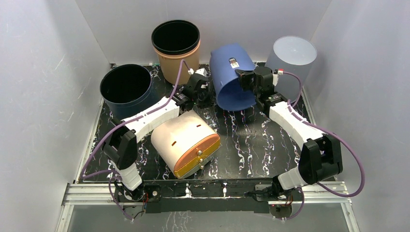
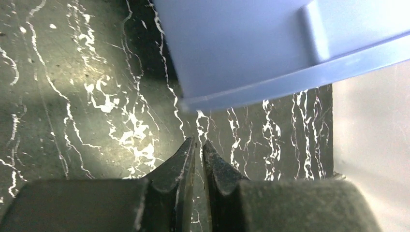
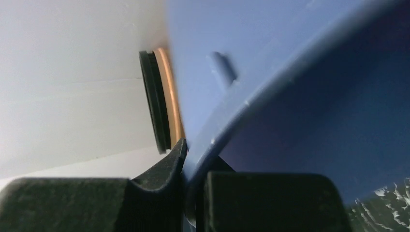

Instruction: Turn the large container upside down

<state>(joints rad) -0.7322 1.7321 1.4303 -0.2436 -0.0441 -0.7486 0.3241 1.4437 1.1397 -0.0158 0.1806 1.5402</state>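
Blue plastic shows in both wrist views. The blue bin (image 1: 232,77) sits at the back middle of the table (image 1: 251,140), between the tan bin (image 1: 176,48) and the grey bin (image 1: 290,55). Only the overhead view shows its tilt: the closed end is raised toward the back wall, the mouth faces down toward the arms, and the long axis slants. The right wrist view shows the grip: the right claw (image 3: 191,164) pinches the rim, one finger outside and one inside. The left wrist view shows the left claw (image 2: 199,145) pressed nearly together on nothing, just under the lifted rim.
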